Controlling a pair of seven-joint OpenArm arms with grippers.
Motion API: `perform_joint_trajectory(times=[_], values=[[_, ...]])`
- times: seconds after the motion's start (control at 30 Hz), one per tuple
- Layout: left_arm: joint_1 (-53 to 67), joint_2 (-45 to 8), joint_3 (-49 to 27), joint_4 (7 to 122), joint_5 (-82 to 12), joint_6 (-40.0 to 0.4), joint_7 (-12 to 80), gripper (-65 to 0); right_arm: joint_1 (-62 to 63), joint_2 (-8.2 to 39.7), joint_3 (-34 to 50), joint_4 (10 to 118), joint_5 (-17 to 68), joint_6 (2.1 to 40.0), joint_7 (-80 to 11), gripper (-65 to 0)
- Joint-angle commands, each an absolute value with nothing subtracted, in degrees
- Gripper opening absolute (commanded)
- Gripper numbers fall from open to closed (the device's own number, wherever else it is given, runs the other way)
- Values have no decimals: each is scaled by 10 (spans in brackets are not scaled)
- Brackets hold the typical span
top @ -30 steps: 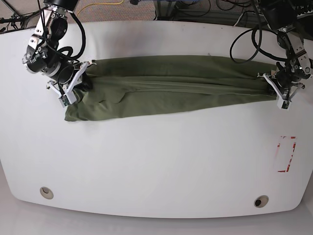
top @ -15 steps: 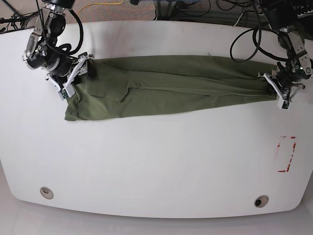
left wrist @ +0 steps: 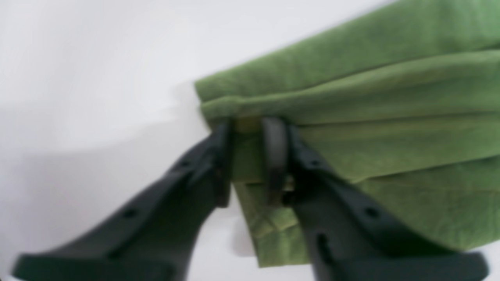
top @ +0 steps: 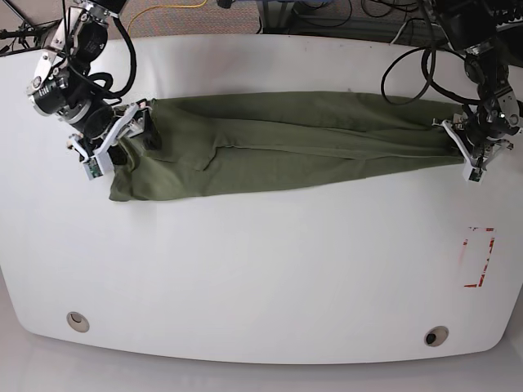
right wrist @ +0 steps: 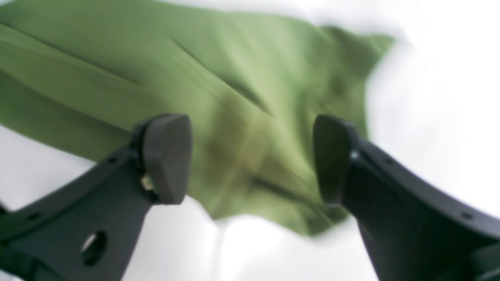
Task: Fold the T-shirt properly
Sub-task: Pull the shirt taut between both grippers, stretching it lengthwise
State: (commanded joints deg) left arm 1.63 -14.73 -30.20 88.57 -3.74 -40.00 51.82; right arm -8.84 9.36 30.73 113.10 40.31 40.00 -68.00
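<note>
Right gripper (top: 122, 140) has lifted, jaws released; left gripper (left wrist: 248, 160) grasps the T-shirt (top: 286, 143).

white tabletop (top: 261, 269) with rounded corners, surface smooth and glossy. one garment lies directly on it: an olive-green t-shirt (top: 278, 147), folded lengthwise into a long narrow band across the far half, running nearly from one side edge to the other. the band is widest at the view's left end, where a corner of cloth reaches toward the near side, and narrows at the view's right end. long creases run along its length. a red rectangular outline (top: 479, 257) is marked on the surface near the view's right edge, well apart from the shirt. two round fittings are set in the near edge: one at near left (top: 78, 321), one at near right (top: 436, 336).
</note>
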Motion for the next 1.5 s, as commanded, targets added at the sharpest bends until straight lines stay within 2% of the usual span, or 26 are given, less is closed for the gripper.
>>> perform_joint_trajectory(times=[0.03, 0.1, 0.17, 0.3, 0.37, 0.53, 0.67, 0.83, 1.13, 1.5], values=[[16, -146, -302, 891, -37, -400, 518, -374, -88, 91, 304, 1130, 402, 400, -680, -284], [16, -146, -302, 923, -39, -400, 518, -301, -87, 86, 275, 1130, 381, 400, -680, -355], [16, -145, -302, 942, -50, -400, 518, -264, -86, 85, 247, 1130, 359, 400, -679, -417], [16, -147, -308, 970, -100, -400, 524, -226, -86, 73, 205, 1130, 317, 400, -670, -522], [16, -148, -326, 976, -125, -400, 539, -215, -87, 62, 194, 1130, 286, 400, -657, -552], [-5, -149, -383, 975, -175, -400, 582, -190, -90, 46, 174, 1113, 205, 400, -630, -553], [-9, -151, -422, 946, -210, -400, 623, -146, -90, 48, 163, 1069, 165, 400, -602, -555], [-7, -172, -448, 907, -260, -400, 651, -135, -90, 50, 161, 1037, 162, 400, -580, -555], [46, -196, -449, 844, -382, -400, 666, -135, -91, 50, 161, 1033, 162, 400, -578, -555], [62, -194, -436, 799, -395, -400, 665, -135, -91, 50, 163, 1033, 162, 400, -578, -555]])
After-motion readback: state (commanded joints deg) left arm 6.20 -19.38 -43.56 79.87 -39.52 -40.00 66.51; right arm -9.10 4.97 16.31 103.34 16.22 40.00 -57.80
